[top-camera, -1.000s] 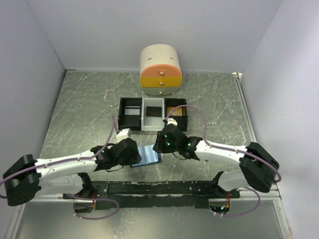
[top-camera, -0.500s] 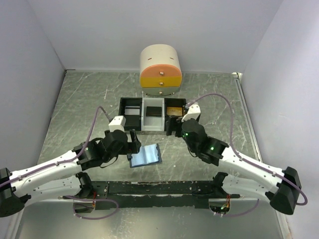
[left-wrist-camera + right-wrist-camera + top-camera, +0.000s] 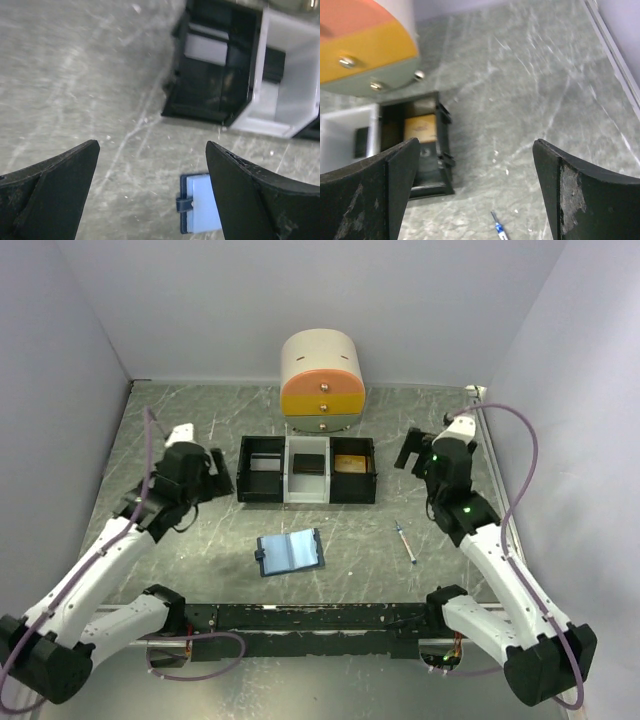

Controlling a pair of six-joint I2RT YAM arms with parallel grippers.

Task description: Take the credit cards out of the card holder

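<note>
Both arms have drawn back from the centre to the sides of the table (image 3: 360, 570), and the left gripper (image 3: 207, 475) and right gripper (image 3: 412, 450) each show jaws spread wide, holding nothing. At the rear stands the drawer unit (image 3: 322, 380), with the tray (image 3: 262, 498) before it. Nearer the arm bases, the card holder (image 3: 291, 552) lies open and flat, blue side up, untouched. One tan-gold credit card (image 3: 350, 462) rests in the tray's right compartment. To the holder's right lies a syringe (image 3: 405, 542).
</note>
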